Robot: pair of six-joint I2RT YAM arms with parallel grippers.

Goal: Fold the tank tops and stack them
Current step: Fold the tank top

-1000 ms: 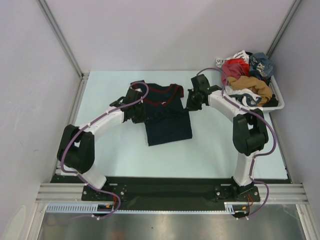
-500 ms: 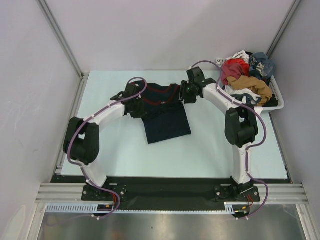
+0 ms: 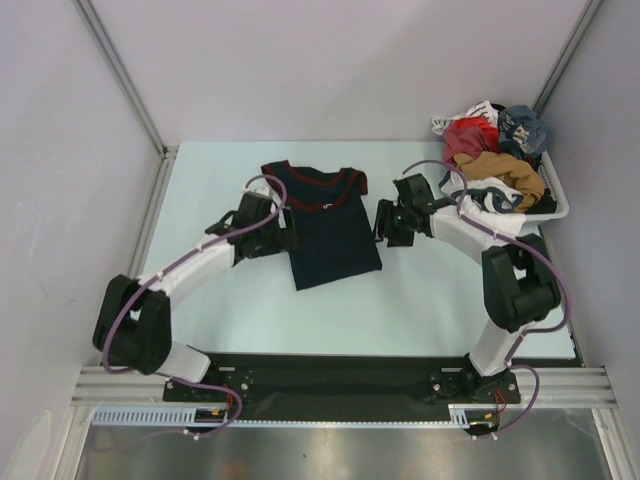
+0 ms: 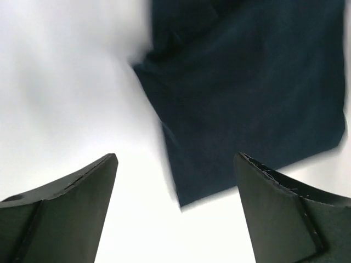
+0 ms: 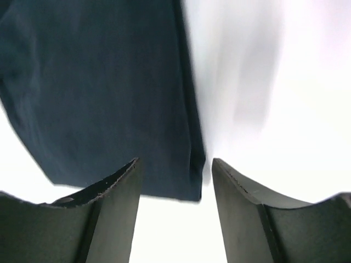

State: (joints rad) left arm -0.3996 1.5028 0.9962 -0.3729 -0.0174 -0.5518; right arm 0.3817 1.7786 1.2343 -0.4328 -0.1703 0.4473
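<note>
Both arms reach low over the table [image 3: 420, 300], elbows bent outward, on either side of the navy tank top [image 3: 335, 240], which lies flat mid-table. Left gripper [image 4: 175, 159] at its left edge, jaws wide apart, empty. Right gripper [image 5: 175, 161] at its right edge, jaws parted, empty.

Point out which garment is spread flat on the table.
The dark navy tank top with maroon trim; the other clothes are heaped in the white basket.
</note>
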